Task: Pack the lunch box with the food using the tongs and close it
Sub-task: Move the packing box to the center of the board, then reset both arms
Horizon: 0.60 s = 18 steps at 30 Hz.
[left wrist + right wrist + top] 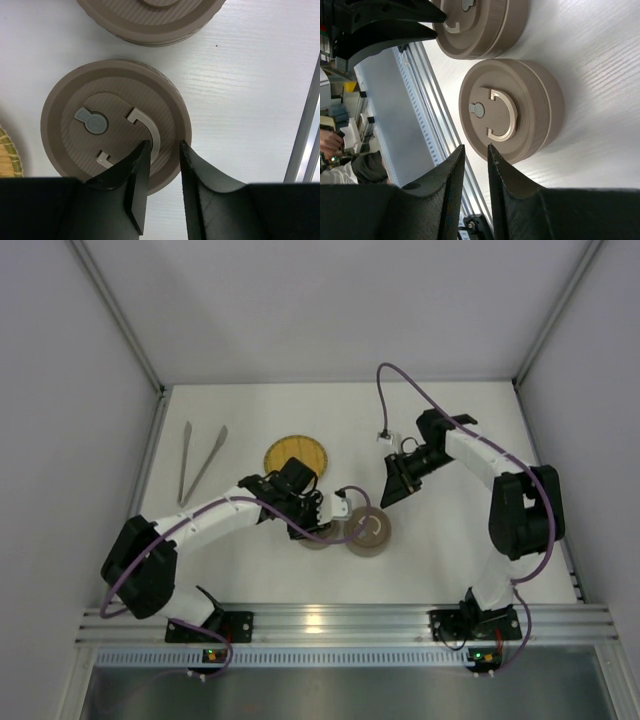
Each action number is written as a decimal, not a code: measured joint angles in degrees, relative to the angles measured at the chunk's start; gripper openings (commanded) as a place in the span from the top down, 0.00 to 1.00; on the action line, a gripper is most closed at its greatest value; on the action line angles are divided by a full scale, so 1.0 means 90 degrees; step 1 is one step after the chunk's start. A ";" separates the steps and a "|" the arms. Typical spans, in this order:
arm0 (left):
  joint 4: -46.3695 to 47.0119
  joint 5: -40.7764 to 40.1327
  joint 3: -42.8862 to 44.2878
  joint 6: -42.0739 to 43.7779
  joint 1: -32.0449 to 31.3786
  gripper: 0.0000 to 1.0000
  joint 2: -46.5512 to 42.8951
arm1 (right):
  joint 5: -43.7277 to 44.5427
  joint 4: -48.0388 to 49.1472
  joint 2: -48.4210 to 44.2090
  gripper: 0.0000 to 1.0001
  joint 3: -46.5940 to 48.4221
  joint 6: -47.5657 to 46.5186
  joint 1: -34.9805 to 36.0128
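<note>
A: The white counter (pixel 250 410), walled in pale grey on three sides, carries what?

B: Two round taupe boxes, lids on, near the front middle. The left box (pixel 115 125) and the right box (pixel 512 110) lie just beside each other, with a sliver of counter between them.

A: And the tongs?

B: The tongs (pixel 200 462) lie flat at the far left, to the left of the yellow woven plate (pixel 296 455) and close beside the left arm.

A: Where is the left claw?

B: The left claw (pixel 164 146) hangs over the rim of the left box's lid. Its jaws stand a narrow gap apart with nothing between them. One fingertip overlaps the middle of the pale curved handle (pixel 150 132), which lies flat on the lid.

A: The right claw?

B: The right claw (pixel 475 147) hovers near the right box without touching it. Its jaws are narrowly parted and hold nothing.
</note>
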 measured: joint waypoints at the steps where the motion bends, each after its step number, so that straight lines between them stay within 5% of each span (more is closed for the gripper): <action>1: -0.0015 -0.0005 0.0005 0.0027 0.0002 0.63 -0.0012 | 0.0000 0.0002 0.0000 0.75 0.0007 0.0019 -0.0002; 8: -0.0780 0.0172 0.0481 0.0070 0.0022 0.62 -0.0248 | -0.0017 0.0087 -0.0061 0.74 0.0593 0.0381 -0.0002; 12: -0.1069 0.0461 0.1190 -0.0075 0.0022 0.50 -0.0614 | -0.0039 0.0342 -0.0316 0.73 0.0962 0.0704 -0.0007; 15: -0.1161 0.0622 0.1496 -0.0338 0.0058 0.02 -0.1064 | -0.0068 0.0663 -0.0614 0.65 0.1020 0.1061 -0.0063; 18: -0.1219 0.0833 0.1647 -0.0695 0.0325 0.01 -0.1440 | -0.0068 0.1030 -0.0942 0.54 0.1003 0.1511 -0.0257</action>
